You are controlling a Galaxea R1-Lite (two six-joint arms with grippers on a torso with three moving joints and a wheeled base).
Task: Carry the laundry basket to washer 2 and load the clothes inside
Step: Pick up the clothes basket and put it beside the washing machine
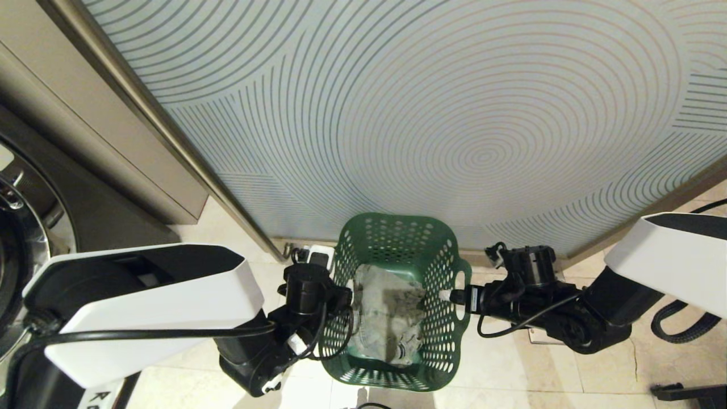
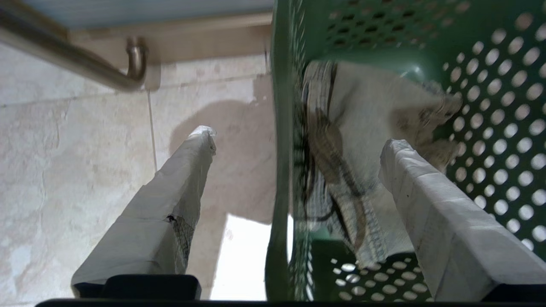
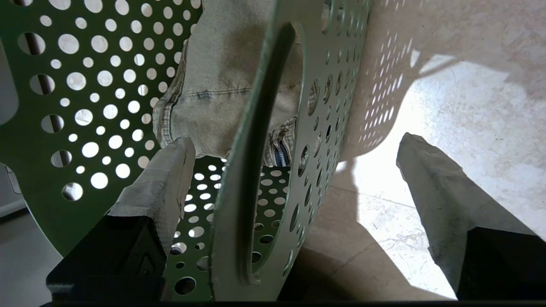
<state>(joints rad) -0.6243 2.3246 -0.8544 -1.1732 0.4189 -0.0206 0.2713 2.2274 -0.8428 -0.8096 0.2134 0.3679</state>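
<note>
green hole-dotted laundry basket point(image 1: 397, 250), grey-beige denim clothes point(image 1: 389, 309), pale wall with concentric rings point(image 1: 454, 113)

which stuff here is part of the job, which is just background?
Job:
- laundry basket, green, on the floor
- clothes, pale denim lying inside it
- left pincer, open, one finger each side of the basket's wall
- right pincer, open, astride the opposite wall by its handle cut-out

Background:
- frosted glass door with ring pattern
- metal door handle
- marble floor
- washer at left edge, label unseen

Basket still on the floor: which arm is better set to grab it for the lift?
Neither alone: both. The left gripper and right gripper are open, each straddling a side wall of the laundry basket. Closing both looks like the balanced choice.
</note>
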